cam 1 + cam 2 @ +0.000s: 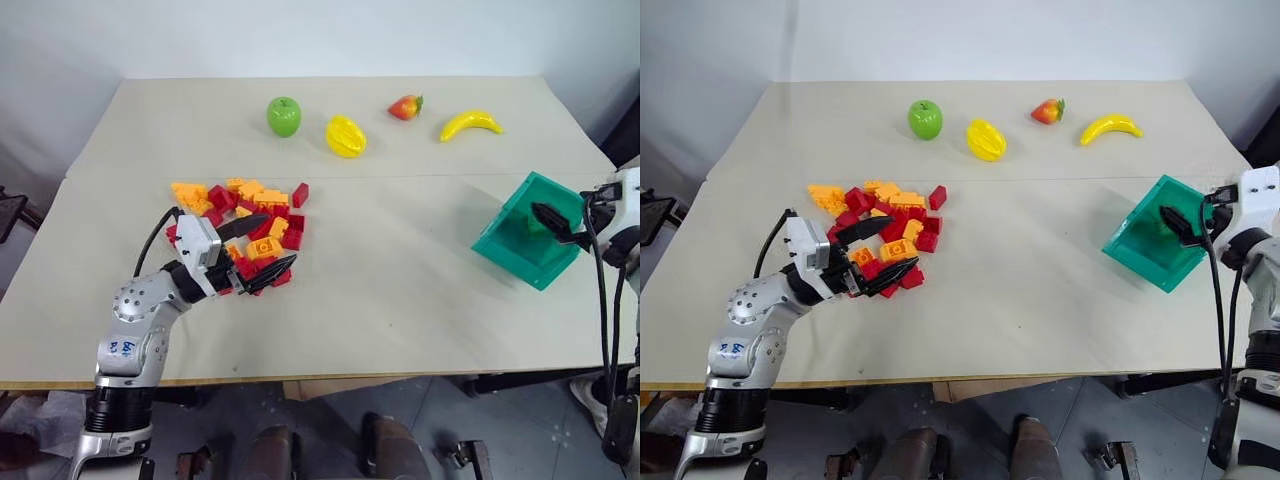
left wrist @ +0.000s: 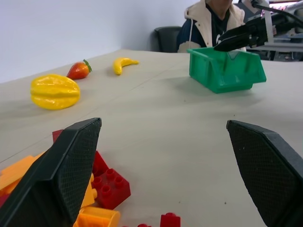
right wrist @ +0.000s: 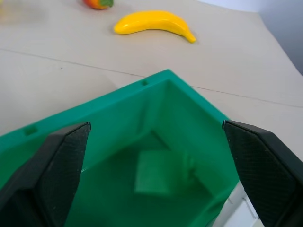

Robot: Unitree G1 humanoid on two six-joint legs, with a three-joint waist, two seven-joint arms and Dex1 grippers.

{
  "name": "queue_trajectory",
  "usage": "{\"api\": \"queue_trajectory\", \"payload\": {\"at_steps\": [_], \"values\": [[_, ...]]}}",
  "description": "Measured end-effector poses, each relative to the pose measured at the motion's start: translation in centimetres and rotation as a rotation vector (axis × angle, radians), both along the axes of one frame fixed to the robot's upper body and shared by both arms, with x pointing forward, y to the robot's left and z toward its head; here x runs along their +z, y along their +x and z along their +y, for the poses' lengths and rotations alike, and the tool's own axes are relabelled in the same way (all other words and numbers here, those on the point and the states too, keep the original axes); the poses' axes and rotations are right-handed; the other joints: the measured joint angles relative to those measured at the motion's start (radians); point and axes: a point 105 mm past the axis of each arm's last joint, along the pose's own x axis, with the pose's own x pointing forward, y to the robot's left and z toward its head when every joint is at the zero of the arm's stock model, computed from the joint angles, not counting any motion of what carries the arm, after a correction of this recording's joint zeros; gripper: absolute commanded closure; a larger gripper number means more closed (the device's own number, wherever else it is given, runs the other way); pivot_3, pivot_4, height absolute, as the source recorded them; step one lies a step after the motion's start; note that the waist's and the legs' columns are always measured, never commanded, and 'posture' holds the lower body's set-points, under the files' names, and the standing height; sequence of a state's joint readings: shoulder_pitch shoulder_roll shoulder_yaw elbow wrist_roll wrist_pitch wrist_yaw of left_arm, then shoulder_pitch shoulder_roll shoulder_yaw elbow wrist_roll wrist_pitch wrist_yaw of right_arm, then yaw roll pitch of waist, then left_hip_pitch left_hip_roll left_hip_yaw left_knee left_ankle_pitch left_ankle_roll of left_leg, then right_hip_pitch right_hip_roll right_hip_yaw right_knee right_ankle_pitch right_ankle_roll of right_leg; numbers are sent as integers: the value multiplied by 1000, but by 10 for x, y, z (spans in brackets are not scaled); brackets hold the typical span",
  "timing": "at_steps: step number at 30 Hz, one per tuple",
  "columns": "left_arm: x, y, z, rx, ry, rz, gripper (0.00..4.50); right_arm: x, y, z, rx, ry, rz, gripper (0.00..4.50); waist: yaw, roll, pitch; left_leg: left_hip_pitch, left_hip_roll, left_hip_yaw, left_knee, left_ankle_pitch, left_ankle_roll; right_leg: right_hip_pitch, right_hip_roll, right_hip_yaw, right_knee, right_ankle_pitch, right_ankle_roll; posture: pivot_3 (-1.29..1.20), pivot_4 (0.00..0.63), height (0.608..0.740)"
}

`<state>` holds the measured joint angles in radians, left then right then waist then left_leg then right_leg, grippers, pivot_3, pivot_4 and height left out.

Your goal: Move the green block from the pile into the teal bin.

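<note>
My right end effector point(image 3: 154, 165) hangs open over the teal rectangular plastic bin point(image 3: 189, 101), small green studded brick point(image 3: 156, 172) inside; lowering carelessly could knock the bin. Left end effector point(image 1: 256, 250) is open too.

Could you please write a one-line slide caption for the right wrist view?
Open right pincer above the teal bin, green block inside; banana beyond.
</note>
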<state>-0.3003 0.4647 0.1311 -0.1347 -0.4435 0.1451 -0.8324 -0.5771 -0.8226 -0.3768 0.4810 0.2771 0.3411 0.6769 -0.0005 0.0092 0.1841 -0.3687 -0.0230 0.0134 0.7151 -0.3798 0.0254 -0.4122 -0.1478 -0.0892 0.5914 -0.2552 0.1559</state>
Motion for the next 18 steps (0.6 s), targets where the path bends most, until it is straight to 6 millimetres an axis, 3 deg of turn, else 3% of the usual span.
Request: {"api": "queue_trajectory", "payload": {"at_steps": [3, 6, 11, 15, 18], "values": [[-4, -4, 13, 12, 43, 12, 0, 7, -6, 18, 149, -23, -34, 26, -1, 1, 0, 0, 0, 0, 0, 0, 0, 0, 0, 0, 0, 0, 0, 0, 150, 740], [-15, -8, 35, 51, 89, 47, 0, 9, -28, 55, 444, -61, -58, 26, -1, 1, 0, 1, 1, -1, -1, 0, 0, 0, 1, -1, -1, 0, 0, 0, 150, 740], [-34, -18, 75, 140, 171, 87, 0, -19, -67, 104, 799, -84, -18, 26, 2, 1, 0, 2, 2, -4, 0, 0, 0, 3, 0, -1, -1, 0, 0, 0, 150, 740], [-51, -30, 89, 188, 221, 128, 0, -55, -87, 111, 886, -71, 62, 26, 13, 1, 0, 2, 2, -6, 0, -1, 1, 2, -2, 0, -1, 1, 1, 0, 150, 740], [-58, -34, 96, 242, 224, 131, 0, -65, -95, 109, 884, -98, 65, 26, 17, 1, 0, 3, 2, -7, 0, -1, 1, 2, -2, 2, -1, 1, 1, 0, 150, 740]]}}
